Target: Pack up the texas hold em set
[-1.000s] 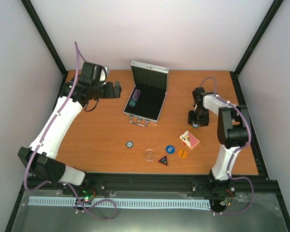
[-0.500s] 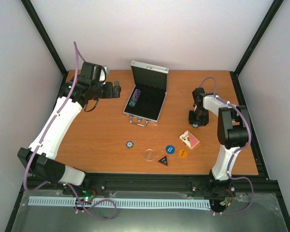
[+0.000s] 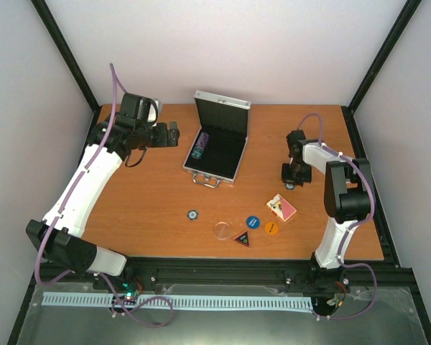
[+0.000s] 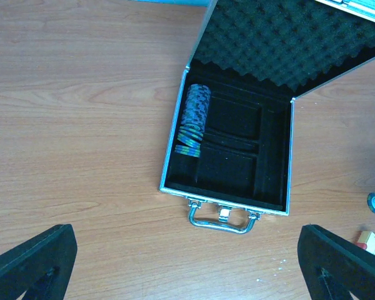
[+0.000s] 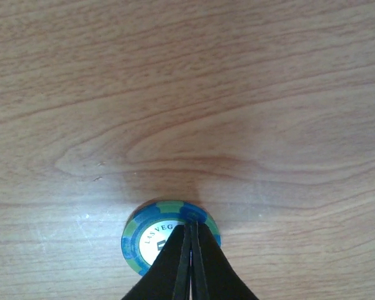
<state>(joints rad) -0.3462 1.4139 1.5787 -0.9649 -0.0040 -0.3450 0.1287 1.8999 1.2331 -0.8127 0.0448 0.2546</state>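
Orange-brown wood-grain table [image 3: 151,208], plain white walls [image 3: 223,50] on three sides, black frame posts [image 3: 65,50] at the corners, grey metal sheet [image 3: 223,327] in front, even light.

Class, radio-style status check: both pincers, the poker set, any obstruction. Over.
Left pincer open, beside the open case. Right pincer shut, tips over a loose chip flat on the table. One chip row packed; nothing between chip and case.

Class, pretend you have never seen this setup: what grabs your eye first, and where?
The silver case stands open at the far middle of the table, a row of chips along its left slot. On the right side, the right arm's jaws meet shut over a lone blue-green chip.
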